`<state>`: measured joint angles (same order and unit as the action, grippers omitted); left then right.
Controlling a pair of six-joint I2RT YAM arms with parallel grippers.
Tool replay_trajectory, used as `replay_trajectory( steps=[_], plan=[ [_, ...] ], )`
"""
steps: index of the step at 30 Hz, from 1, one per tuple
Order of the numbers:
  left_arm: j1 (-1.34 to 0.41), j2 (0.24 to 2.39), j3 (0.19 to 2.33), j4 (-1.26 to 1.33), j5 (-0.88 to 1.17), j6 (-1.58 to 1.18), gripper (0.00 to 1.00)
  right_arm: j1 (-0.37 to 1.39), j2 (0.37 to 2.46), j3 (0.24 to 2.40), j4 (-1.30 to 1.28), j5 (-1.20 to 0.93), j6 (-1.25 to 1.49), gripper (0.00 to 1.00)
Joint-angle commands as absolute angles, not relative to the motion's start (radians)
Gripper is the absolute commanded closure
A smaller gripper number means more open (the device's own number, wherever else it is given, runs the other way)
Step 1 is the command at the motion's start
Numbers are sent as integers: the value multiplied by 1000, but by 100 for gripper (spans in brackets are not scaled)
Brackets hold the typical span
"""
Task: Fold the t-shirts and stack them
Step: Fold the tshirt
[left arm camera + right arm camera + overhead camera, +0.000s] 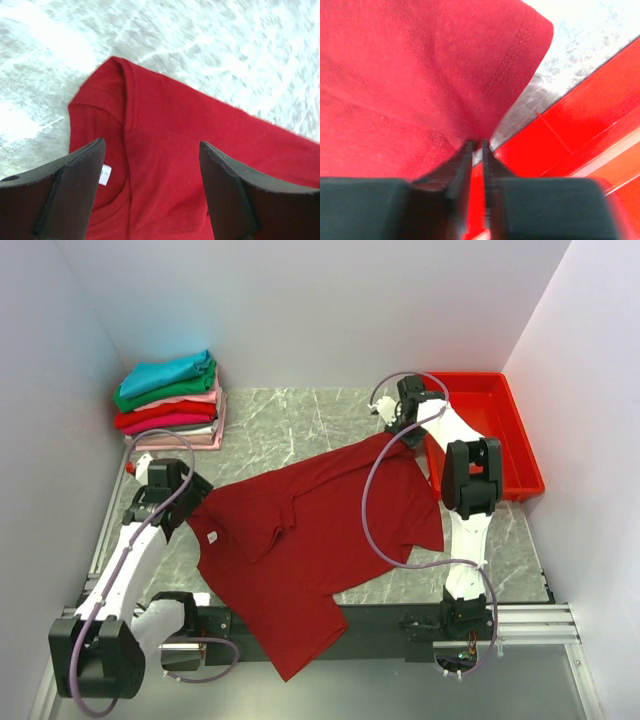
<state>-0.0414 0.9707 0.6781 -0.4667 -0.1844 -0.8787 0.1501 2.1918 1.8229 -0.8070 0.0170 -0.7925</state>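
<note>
A large dark red t-shirt [300, 540] lies spread and rumpled across the marble table [290, 425], part of it hanging over the near edge. My left gripper [190, 502] hovers open over the collar; in the left wrist view the white neck label [104, 175] shows beside the left finger, and the gripper [152, 145] has only flat cloth [190, 130] beneath it. My right gripper [392, 432] is at the shirt's far right corner. In the right wrist view it [479, 144] pinches a corner of the bottom hem [420, 75] at its very tips, jaws almost together.
A stack of folded t-shirts [170, 400] in teal, green, pink, red and magenta sits at the back left corner. A rigid red tray [500, 430] stands at the back right, just beside my right gripper, and its wall [580, 125] fills the right wrist view's lower right. White walls enclose the table.
</note>
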Motion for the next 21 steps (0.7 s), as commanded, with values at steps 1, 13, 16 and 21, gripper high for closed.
replay_trajectory(
  steps=[1, 13, 16, 21],
  plan=[
    [-8, 1006, 692, -410, -166, -927, 20, 147, 2132, 1812, -813, 17, -819, 77],
    [60, 1291, 729, -278, -166, -943, 31, 187, 1875, 1656, -802, -325, -759, 37],
    [60, 1348, 739, -262, -179, -940, 31, 196, 1821, 1600, -789, -389, -744, 37],
    [63, 1411, 755, -249, -205, -936, 37, 198, 1773, 1533, -772, -459, -730, 37]
  ],
)
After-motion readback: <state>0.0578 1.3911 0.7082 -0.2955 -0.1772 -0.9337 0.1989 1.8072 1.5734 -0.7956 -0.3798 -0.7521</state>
